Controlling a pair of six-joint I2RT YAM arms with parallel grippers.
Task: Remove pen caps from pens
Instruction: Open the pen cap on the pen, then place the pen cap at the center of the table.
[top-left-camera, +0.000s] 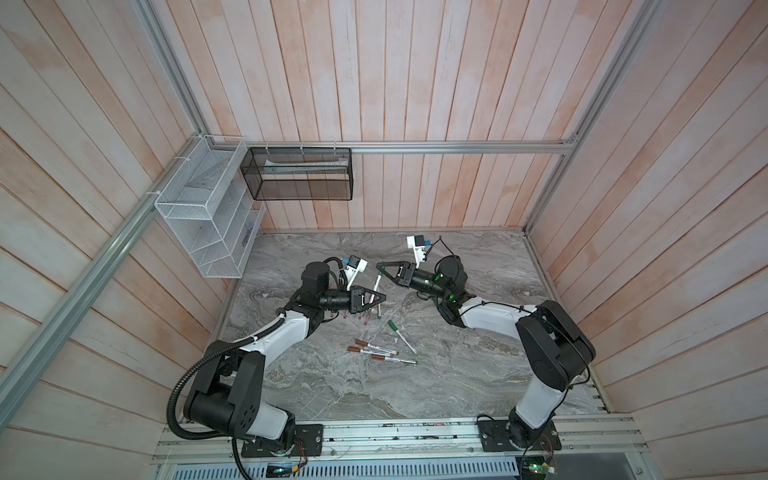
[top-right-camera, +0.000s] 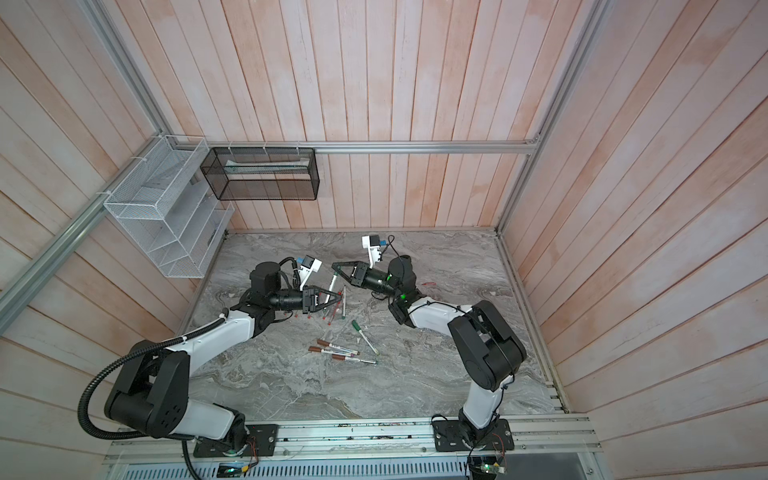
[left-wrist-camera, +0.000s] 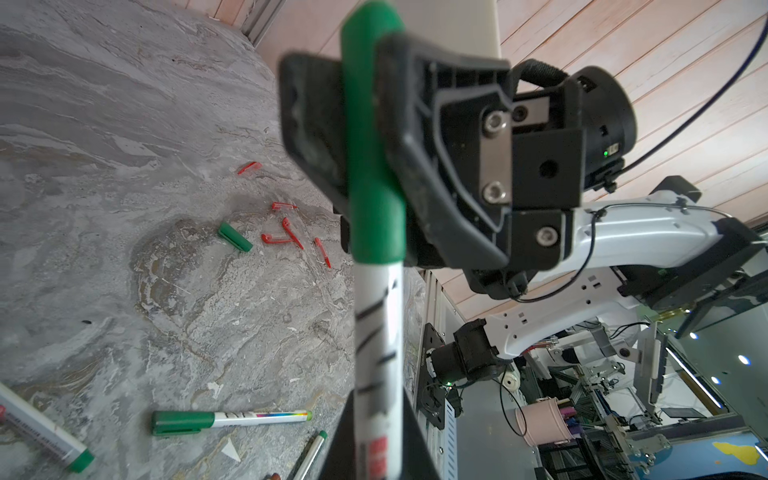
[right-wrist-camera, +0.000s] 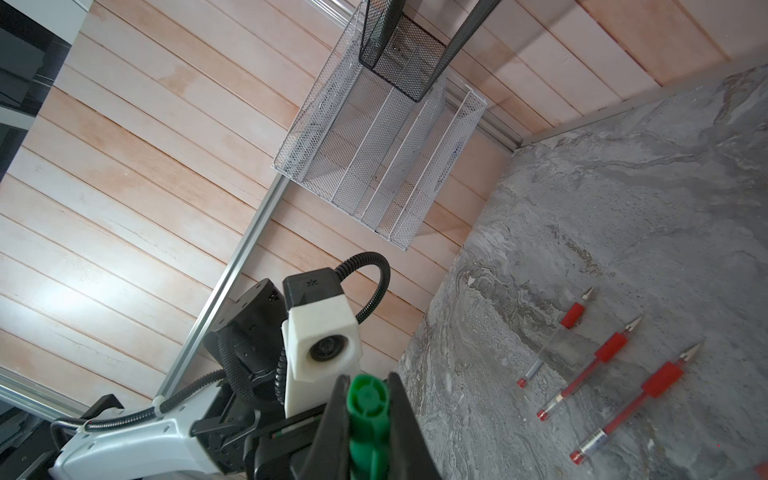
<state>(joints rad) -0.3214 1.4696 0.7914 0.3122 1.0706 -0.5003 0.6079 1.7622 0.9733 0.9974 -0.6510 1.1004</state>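
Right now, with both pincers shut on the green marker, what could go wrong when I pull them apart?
1. The right pincer squeezes the green cap across its middle. That may pinch it onto the white barrel, so the barrel could slip through the left pincer instead.
2. If the cap pops free suddenly, a pincer may swing into the uncapped red pens lying nearby.
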